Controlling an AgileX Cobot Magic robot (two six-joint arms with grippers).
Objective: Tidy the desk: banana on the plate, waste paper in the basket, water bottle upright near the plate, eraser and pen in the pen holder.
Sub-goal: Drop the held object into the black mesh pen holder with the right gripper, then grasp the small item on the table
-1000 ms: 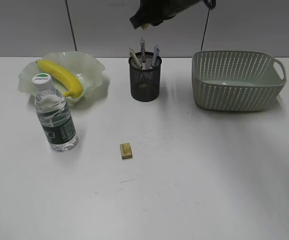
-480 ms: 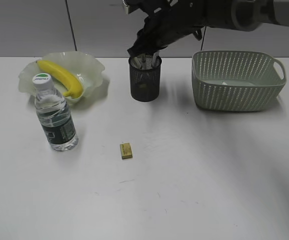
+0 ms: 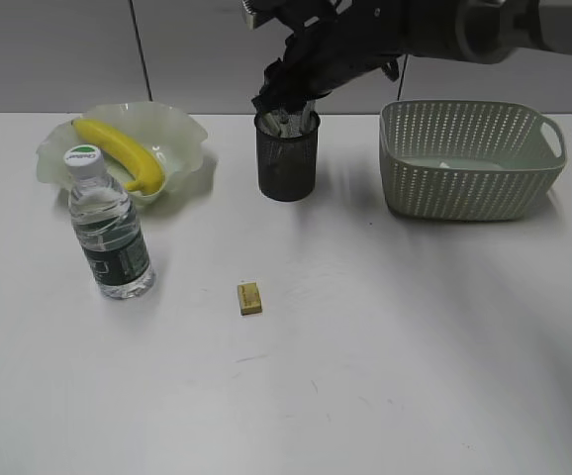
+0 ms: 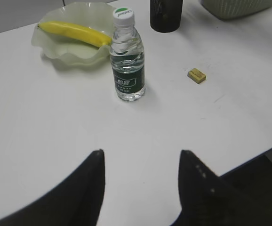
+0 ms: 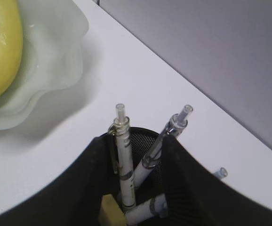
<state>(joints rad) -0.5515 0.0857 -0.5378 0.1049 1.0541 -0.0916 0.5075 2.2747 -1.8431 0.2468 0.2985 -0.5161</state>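
My right gripper [image 3: 286, 99] hangs over the black mesh pen holder [image 3: 287, 163]. In the right wrist view its jaws [image 5: 138, 141] stand apart around several pens [image 5: 124, 155] in the holder's mouth [image 5: 143, 134]. A tan eraser [image 5: 110, 212] sits beside the left finger, not clamped. Another tan eraser [image 3: 249, 298] lies on the white desk [image 3: 395, 346]. The banana [image 3: 120, 153] lies in the wavy green plate [image 3: 182, 129]. The water bottle [image 3: 108, 228] stands upright in front of the plate. My left gripper [image 4: 142, 153] is open and empty above bare desk. The waste paper is partly visible inside the basket.
The green perforated basket [image 3: 469, 163] stands at the back right, right of the pen holder. In the left wrist view the bottle [image 4: 127, 61], plate [image 4: 60, 52] and loose eraser [image 4: 196, 75] lie ahead, and the desk's edge [image 4: 263, 150] runs at lower right.
The right gripper came down from above onto the pen holder's mouth, then its jaws spread. The left gripper, the bottle, the banana and the loose eraser stayed put.
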